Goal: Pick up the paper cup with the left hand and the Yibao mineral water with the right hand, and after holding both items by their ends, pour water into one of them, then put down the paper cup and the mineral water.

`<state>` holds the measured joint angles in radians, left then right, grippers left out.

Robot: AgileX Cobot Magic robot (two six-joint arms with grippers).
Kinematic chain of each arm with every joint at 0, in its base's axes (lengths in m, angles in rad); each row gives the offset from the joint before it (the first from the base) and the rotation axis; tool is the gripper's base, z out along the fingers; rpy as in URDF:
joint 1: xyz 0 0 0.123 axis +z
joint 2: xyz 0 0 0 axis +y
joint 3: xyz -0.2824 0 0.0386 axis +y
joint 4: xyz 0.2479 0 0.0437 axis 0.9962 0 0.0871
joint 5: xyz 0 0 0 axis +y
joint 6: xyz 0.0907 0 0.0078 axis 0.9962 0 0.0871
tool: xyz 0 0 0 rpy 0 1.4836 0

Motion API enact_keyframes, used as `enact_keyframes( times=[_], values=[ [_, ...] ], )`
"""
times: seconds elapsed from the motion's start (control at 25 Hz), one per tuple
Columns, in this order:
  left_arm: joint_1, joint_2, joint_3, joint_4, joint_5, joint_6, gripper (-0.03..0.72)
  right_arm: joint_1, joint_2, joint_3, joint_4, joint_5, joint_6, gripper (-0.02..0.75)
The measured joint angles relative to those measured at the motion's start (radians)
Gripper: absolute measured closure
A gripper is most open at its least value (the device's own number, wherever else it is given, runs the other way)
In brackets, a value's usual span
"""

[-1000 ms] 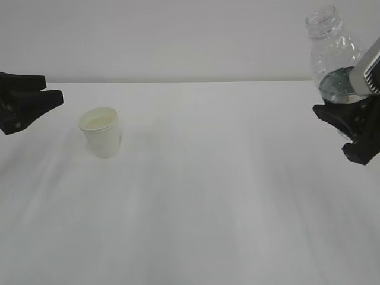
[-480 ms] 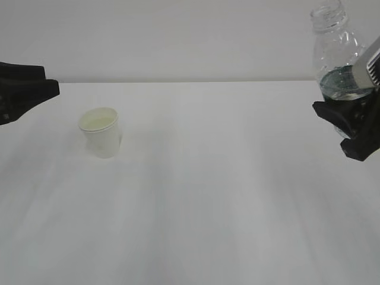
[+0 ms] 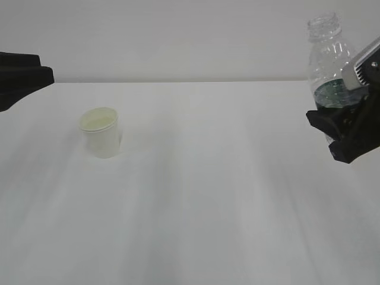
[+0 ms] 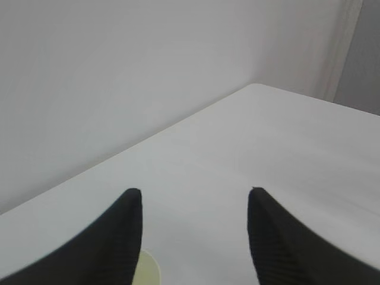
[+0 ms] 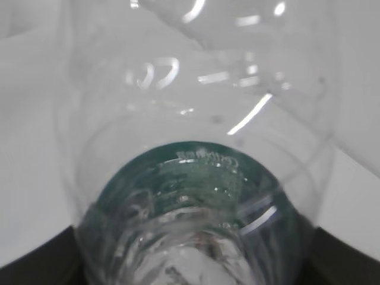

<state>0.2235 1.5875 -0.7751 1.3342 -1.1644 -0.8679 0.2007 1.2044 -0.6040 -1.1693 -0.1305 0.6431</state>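
Right end effector [image 3: 341, 127] is clamped low on the Yibao mineral water [image 3: 326, 59], upright so nothing spills. Left end effector [image 4: 195, 234] hangs fingers apart, empty, paper cup [image 3: 102, 132] standing on the worktop [image 3: 208, 196] just below it, so probably not yet grasped.

You see a white paper cup [image 3: 101, 136] with cream interior; right of it, a clear Yibao mineral water [image 3: 328, 56] bottle with a dark green band.
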Motion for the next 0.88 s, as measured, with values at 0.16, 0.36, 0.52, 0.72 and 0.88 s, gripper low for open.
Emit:
enact_keyframes(
  times=[0.16,0.36,0.52,0.72,0.88],
  values=[
    [0.000,-0.002,0.000,0.004,0.000,-0.002,0.297,0.000,0.031,0.000,0.022,-0.020,0.000,0.272],
    [0.000,-0.002,0.001,0.004,0.000,-0.004,0.302,0.000,0.075,0.000,0.060,-0.047,0.000,0.272],
    [0.000,-0.002,0.003,0.008,0.000,-0.004,0.302,-0.010,0.114,0.000,0.107,-0.086,-0.026,0.272],
    [0.000,-0.002,0.005,0.021,0.000,-0.004,0.302,-0.062,0.177,0.000,0.216,-0.169,-0.100,0.272],
    [0.000,-0.002,0.005,0.027,0.000,-0.004,0.303,-0.079,0.209,0.000,0.292,-0.199,-0.172,0.272]
  ],
)
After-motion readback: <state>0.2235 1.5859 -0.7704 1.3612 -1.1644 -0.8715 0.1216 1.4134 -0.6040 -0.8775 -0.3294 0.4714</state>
